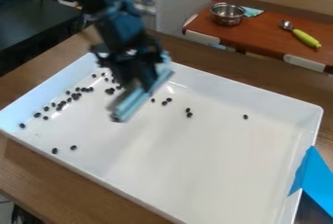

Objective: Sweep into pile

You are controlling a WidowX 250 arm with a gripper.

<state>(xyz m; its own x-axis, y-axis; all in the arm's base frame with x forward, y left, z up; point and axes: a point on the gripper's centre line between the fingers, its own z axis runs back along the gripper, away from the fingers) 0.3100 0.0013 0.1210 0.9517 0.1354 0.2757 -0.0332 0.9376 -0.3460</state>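
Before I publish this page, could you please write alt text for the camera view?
A black robot gripper with a pale bar at its end hangs over a white tray on a wooden table. Small dark pieces lie scattered in the tray, most toward the picture's left; something bright blue is at its right edge.

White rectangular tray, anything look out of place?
Small black bean-like pieces are scattered, mostly picture-left, with one alone at right, so not one pile. Oddly, a bright blue sheet overlaps the right rim of the tray.
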